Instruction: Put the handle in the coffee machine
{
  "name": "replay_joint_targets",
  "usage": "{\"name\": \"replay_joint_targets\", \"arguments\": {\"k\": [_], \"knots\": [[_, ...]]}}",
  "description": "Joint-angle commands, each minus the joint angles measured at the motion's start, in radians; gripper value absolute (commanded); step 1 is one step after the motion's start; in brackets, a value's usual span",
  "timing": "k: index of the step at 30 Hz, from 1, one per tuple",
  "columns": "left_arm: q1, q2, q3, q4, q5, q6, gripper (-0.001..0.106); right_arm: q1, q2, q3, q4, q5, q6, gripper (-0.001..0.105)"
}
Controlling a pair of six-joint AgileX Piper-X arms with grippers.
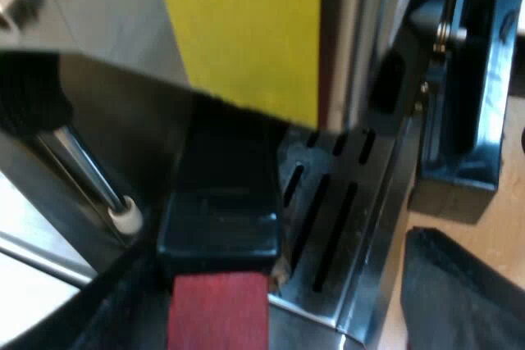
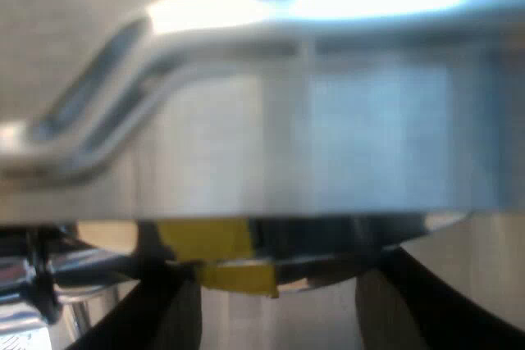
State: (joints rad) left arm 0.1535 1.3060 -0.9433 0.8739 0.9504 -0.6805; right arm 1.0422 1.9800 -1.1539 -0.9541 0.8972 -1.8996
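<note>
Left wrist view, handle [image 1: 218, 227] at espresso machine [image 1: 107, 55], yellow tape [image 1: 246, 30] above, left fingers [image 1: 467, 301] apart, right fingers [image 2: 156, 317] apart

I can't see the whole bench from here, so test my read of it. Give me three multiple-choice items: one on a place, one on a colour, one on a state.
1. Where is the red-ended handle?
A. In a mug
B. At the front of the machine, over the slotted tray
C. Flat on the table

2. What colour is the tape on the machine?
A. Yellow
B. Green
C. White

3. How is the right end effector?
A. Shut on the handle
B. Shut on a mug
C. Open, close to the machine

Answers:
1 B: the handle pokes out beneath the machine's front, beside the tray's slots.
2 A: the strip on the front panel is plainly yellow.
3 C: its fingers stand apart, with the machine's metal showing between them.
</note>
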Motion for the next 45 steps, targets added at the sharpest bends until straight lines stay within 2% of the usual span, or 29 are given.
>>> {"name": "replay_joint_targets", "arguments": {"k": [1,10,17,27,34,37,45], "knots": [[0.002,-0.018,-0.017,-0.009,0.028,0.006,0.062,-0.004,-0.019,-0.018,-0.066,-0.012,-0.011,0.046],[0.030,-0.024,-0.083,-0.009,0.038,-0.002,0.062,-0.004,-0.019,-0.018,-0.066,-0.012,-0.011,0.046],[0.055,-0.024,-0.112,-0.009,0.085,-0.019,0.062,-0.004,-0.019,-0.018,-0.079,-0.012,-0.011,0.046],[0.059,-0.024,-0.132,-0.009,0.087,-0.020,0.062,-0.004,-0.019,-0.018,-0.090,-0.012,-0.011,0.046],[0.059,-0.024,-0.186,-0.011,0.133,-0.070,0.062,-0.004,-0.019,-0.018,-0.090,-0.012,-0.011,0.046],[0.059,-0.024,-0.205,-0.011,0.133,-0.087,0.062,-0.004,-0.019,-0.018,-0.090,-0.012,-0.011,0.046],[0.117,-0.024,-0.206,-0.019,0.133,-0.086,0.061,-0.004,-0.019,-0.018,-0.090,-0.012,-0.011,0.046]]}}
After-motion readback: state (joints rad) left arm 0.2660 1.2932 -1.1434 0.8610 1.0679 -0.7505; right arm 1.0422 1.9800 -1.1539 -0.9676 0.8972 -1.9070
